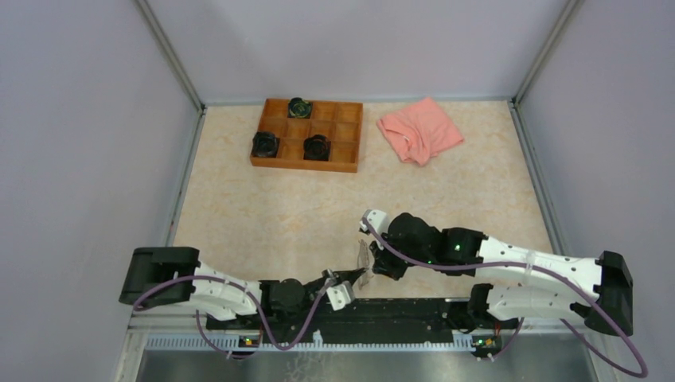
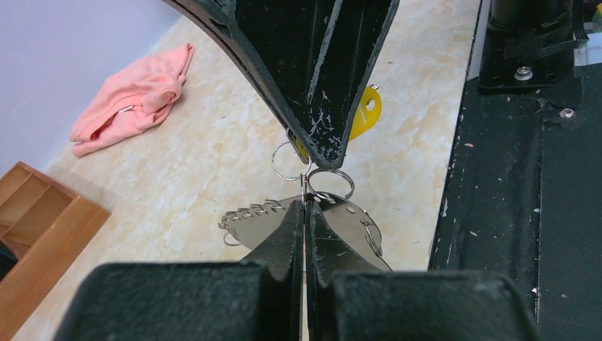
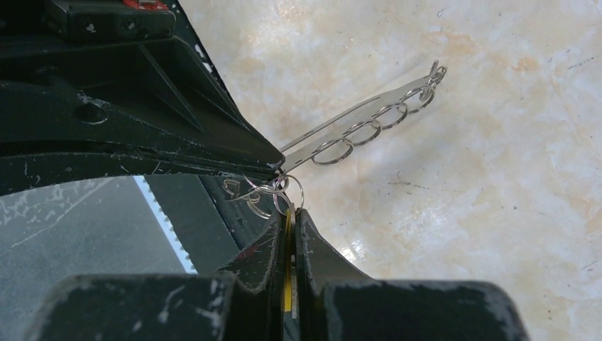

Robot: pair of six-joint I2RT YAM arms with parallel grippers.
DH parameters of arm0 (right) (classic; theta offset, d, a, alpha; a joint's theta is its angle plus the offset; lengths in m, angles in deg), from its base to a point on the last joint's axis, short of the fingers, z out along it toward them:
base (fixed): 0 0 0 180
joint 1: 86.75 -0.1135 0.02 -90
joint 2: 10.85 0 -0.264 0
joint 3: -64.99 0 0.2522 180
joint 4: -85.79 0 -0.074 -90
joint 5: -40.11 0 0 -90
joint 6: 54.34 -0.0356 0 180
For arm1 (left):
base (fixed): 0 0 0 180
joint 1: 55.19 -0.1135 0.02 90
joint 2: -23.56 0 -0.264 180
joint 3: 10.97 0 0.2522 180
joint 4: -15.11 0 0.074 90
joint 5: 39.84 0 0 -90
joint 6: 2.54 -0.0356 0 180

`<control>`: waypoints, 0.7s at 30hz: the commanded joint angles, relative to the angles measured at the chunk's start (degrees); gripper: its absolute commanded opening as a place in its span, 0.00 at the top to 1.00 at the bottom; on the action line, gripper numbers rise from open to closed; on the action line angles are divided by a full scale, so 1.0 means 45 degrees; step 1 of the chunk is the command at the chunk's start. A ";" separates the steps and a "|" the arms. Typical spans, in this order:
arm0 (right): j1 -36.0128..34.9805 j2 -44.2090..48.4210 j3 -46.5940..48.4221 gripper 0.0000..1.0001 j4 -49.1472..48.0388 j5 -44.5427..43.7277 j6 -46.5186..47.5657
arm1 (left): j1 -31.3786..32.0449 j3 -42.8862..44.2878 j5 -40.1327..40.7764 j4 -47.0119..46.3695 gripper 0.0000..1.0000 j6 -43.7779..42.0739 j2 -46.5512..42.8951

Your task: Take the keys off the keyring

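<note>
Low over the table's near edge, my two grippers meet tip to tip. The left gripper (image 1: 349, 280) (image 2: 305, 207) is shut on the keyring (image 2: 255, 222), a flat silvery plate with small wire rings along its rim (image 3: 312, 142). My right gripper (image 1: 372, 270) (image 3: 289, 213) is shut on the yellow-headed key (image 3: 287, 270). In the left wrist view its yellow head (image 2: 368, 114) sticks out behind the right fingers (image 2: 319, 106). Small split rings (image 2: 287, 162) link that key to the plate. No other keys can be made out.
A wooden compartment tray (image 1: 346, 135) with three black knobby objects stands at the back. A crumpled pink cloth (image 1: 419, 129) (image 2: 135, 96) lies to its right. The black base rail (image 1: 398, 310) runs just in front of the grippers at the near edge.
</note>
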 commanded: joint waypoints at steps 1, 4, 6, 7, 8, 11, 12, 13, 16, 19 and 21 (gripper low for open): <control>0.0265 -0.0030 0.0088 1.00 -0.0414 -0.0650 0.0324 | 0.0143 -0.0342 -0.0052 -0.0994 1.00 0.0383 -0.0294; 0.0260 -0.0256 0.0159 1.00 -0.0397 -0.0719 0.0485 | 0.0143 -0.0422 -0.0025 -0.1393 1.00 0.0441 -0.0270; 0.0244 -0.0383 0.0217 1.00 -0.0285 -0.0789 0.0578 | 0.0143 -0.0486 -0.0031 -0.1581 1.00 0.0505 -0.0283; 0.0246 -0.0410 0.0255 1.00 -0.0215 -0.0798 0.0613 | 0.0143 -0.0479 -0.0023 -0.1617 1.00 0.0530 -0.0295; 0.0236 -0.0404 0.0304 1.00 -0.0165 -0.1072 0.0654 | 0.0143 -0.0475 -0.0029 -0.1622 1.00 0.0541 -0.0277; 0.0032 -0.0266 0.0532 1.00 -0.0012 -0.1838 0.0848 | 0.0138 -0.0482 -0.0027 -0.1584 1.00 0.0651 -0.0210; -0.0069 -0.0212 0.0665 1.00 0.0005 -0.2064 0.0969 | 0.0142 -0.0488 -0.0015 -0.1593 1.00 0.0688 -0.0169; -0.0238 -0.0159 0.0751 1.00 -0.0018 -0.2219 0.1111 | 0.0143 -0.0464 0.0013 -0.1543 1.00 0.0717 -0.0130; -0.0863 -0.0160 0.0945 1.00 -0.0161 -0.2541 0.1576 | 0.0143 -0.0377 0.0092 -0.1446 0.97 0.0752 0.0028; -0.1579 -0.0492 0.1096 1.00 -0.0137 -0.2897 0.1947 | 0.0143 -0.0270 0.0096 -0.1438 0.92 0.0709 0.0205; -0.1919 -0.0583 0.1161 1.00 -0.0100 -0.3200 0.2073 | 0.0143 -0.0236 0.0084 -0.1498 0.91 0.0679 0.0288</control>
